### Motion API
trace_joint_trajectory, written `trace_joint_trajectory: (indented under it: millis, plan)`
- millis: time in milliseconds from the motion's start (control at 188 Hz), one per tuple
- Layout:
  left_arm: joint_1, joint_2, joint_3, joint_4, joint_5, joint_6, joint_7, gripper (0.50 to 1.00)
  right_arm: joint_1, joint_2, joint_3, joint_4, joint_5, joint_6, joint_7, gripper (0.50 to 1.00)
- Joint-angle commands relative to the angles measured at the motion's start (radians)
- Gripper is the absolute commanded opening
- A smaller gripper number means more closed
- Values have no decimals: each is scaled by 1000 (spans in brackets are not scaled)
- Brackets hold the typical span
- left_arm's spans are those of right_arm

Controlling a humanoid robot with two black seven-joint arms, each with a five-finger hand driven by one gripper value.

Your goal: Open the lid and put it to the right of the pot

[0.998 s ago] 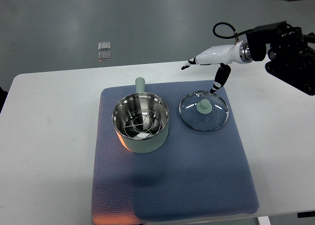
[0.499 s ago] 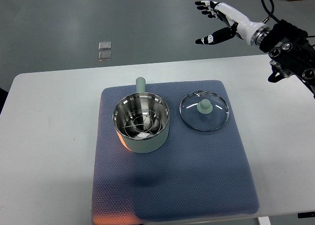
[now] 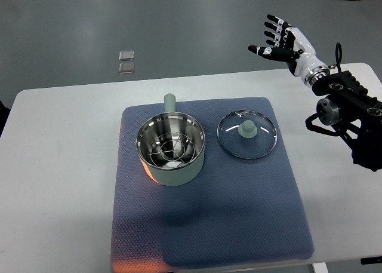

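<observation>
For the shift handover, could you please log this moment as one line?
lid: off, flat on mat, right of pot | pot: open | right hand: raised, fingers spread, empty | left arm: unseen

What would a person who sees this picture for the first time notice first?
Probably the open pot, standing in the left half of the blue mat with its shiny steel inside uncovered. To its right the glass lid lies flat on the same mat, apart from the pot. Above the table's far right corner, the right hand is raised with its fingers spread, holding nothing.
</observation>
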Motion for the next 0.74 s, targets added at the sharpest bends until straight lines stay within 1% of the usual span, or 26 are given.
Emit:
trace_joint_trajectory:
  millis: [0, 37, 96, 101, 122, 531, 733]
  plan:
    - [0, 0, 0, 0, 0, 0, 0, 1000, -34, 16, 34, 0, 0, 1, 8, 924]
    - [0, 0, 0, 0, 0, 0, 0, 1000, -67, 26, 45, 0, 0, 1, 22, 921]
    - [0, 0, 0, 0, 0, 0, 0, 1000, -70, 28, 47, 0, 0, 1, 23, 924]
    - [0, 0, 0, 1, 0, 0, -2, 1000, -80, 31, 47, 0, 0, 0, 32, 924]
    - [0, 0, 1, 1, 0, 0, 0, 1000, -83, 31, 47, 0, 0, -1, 34, 924]
    - [3, 0, 3, 10, 0, 0, 0, 1000, -136, 34, 45, 2, 0, 3, 34, 930]
    - [3, 0, 6, 12, -1, 0, 0, 1000, -133, 25, 45, 2, 0, -2, 34, 930]
